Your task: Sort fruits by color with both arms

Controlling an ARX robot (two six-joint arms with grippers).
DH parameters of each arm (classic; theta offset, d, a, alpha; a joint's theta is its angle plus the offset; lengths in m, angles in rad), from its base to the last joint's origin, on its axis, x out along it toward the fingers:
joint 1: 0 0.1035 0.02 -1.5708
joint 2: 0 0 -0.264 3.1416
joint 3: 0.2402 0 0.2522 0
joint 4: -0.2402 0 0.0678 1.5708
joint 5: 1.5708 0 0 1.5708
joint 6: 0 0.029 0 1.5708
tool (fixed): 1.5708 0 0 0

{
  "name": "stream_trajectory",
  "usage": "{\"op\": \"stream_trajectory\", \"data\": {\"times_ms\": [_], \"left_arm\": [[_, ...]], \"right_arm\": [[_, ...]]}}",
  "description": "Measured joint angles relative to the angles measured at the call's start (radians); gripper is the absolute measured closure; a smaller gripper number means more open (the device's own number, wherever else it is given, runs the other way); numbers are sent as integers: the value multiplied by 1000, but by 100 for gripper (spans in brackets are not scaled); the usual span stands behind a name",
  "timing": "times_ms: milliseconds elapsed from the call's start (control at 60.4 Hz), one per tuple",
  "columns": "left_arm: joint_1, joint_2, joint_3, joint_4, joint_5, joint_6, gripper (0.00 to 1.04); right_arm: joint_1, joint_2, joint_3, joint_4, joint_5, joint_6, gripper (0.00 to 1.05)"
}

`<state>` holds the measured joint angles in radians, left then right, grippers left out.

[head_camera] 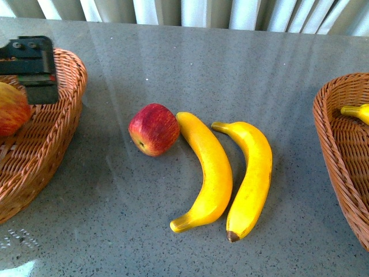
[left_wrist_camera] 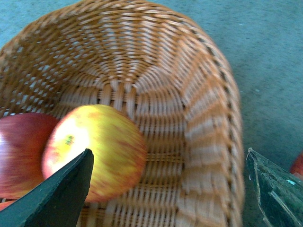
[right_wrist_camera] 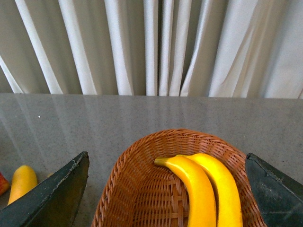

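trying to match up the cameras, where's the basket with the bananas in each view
Front view: the banana basket is at the right edge, cut off by the frame.
Left wrist view: not in it; the one shown there is the apple basket.
Right wrist view: lower centre, between the open jaws, holding two bananas.
Shared landmark: the grey tabletop, seen in all three views.

On the table, a lone apple lies left of centre, touching the first banana on its right. The second banana lies just right of that. At the left edge, the left basket holds one basket apple touching a neighbour apple. At the right edge, the right basket holds one basket banana against a twin banana. A curtain hangs behind the table's far edge.
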<state>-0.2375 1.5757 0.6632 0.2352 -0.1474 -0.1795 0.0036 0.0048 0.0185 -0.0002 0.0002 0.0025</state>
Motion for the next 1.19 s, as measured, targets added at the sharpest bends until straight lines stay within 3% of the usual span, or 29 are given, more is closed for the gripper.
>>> {"op": "stream_trajectory", "data": {"times_ms": [348, 480, 646, 812, 1193], "left_arm": [[-317, 5, 38, 67, -32, 51, 9], [-394, 64, 53, 94, 84, 148, 9], [-393, 127, 77, 42, 173, 299, 9], [-347, 172, 128, -11, 173, 429, 9], [-273, 239, 232, -67, 172, 440, 9]], "right_arm": [[0, 0, 0, 0, 0, 0, 9], [0, 0, 0, 0, 0, 0, 9], [0, 0, 0, 0, 0, 0, 9], [0, 0, 0, 0, 0, 0, 9], [0, 0, 0, 0, 0, 0, 9]]}}
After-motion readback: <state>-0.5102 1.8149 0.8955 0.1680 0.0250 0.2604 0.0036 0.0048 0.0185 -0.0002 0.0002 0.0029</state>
